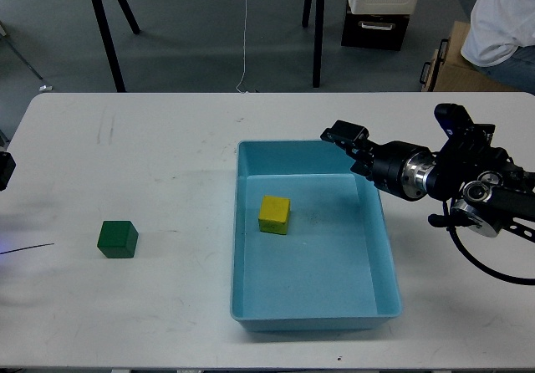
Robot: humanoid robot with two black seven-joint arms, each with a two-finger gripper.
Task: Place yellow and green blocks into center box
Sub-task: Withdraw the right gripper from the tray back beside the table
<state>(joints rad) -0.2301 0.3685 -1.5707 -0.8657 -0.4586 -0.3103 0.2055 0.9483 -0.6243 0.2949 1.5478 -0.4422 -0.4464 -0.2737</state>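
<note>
The yellow block (pixel 274 214) lies inside the light-blue tray (pixel 380 247), in its far-left part. The dark green block (pixel 117 239) sits on the white table, well left of the tray. My right gripper (pixel 347 143) hovers over the tray's far right corner, up and to the right of the yellow block. Its fingers stand apart and hold nothing. Only a small dark piece of my left arm (pixel 4 171) shows at the left edge, left of the green block. Its fingers cannot be made out.
The white table (pixel 167 139) ends near the bottom of the view. Behind it stand black tripod legs (pixel 107 30), a dark case (pixel 374 28), a brown cardboard box (pixel 456 68) and a seated person (pixel 506 22) at the far right.
</note>
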